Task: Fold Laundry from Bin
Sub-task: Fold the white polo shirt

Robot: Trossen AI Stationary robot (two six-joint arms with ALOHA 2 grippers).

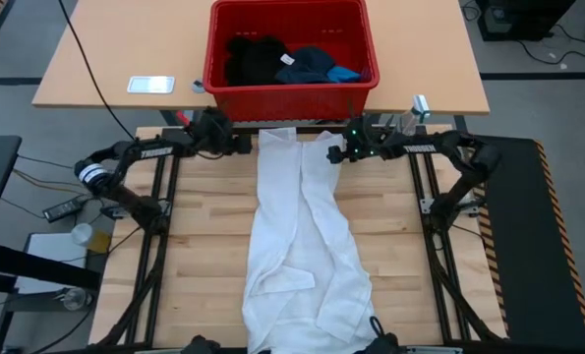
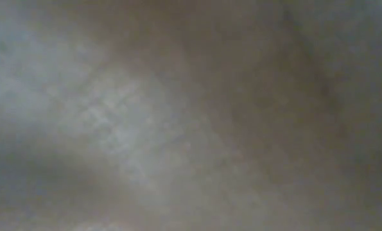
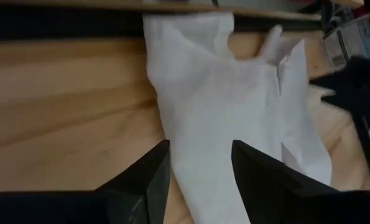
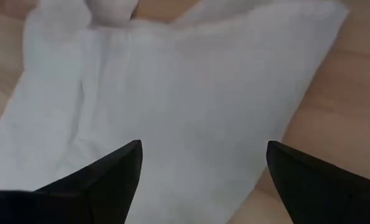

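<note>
A large white garment [image 1: 302, 236] lies lengthwise down the middle of the wooden table, from its far edge to its near edge. Just behind that far edge stands the red bin [image 1: 290, 96], holding a black piece [image 1: 253, 59], a dark navy piece [image 1: 307, 64] and a small blue piece [image 1: 346, 73]. My left gripper [image 1: 245, 144] is open at the garment's far left corner, above the white cloth [image 3: 222, 106]. My right gripper [image 1: 333, 153] is wide open over the far right part [image 4: 185, 93]. The low view shows only a blurred pale surface close to the lens.
The bin sits on a tan table [image 1: 95, 69] with a flat white device [image 1: 150, 85] on it. A black mat [image 1: 528, 246] borders the wooden table on the right. Bare wood [image 1: 204, 226] lies on both sides of the garment. My right arm [image 3: 359, 81] shows in the left wrist view.
</note>
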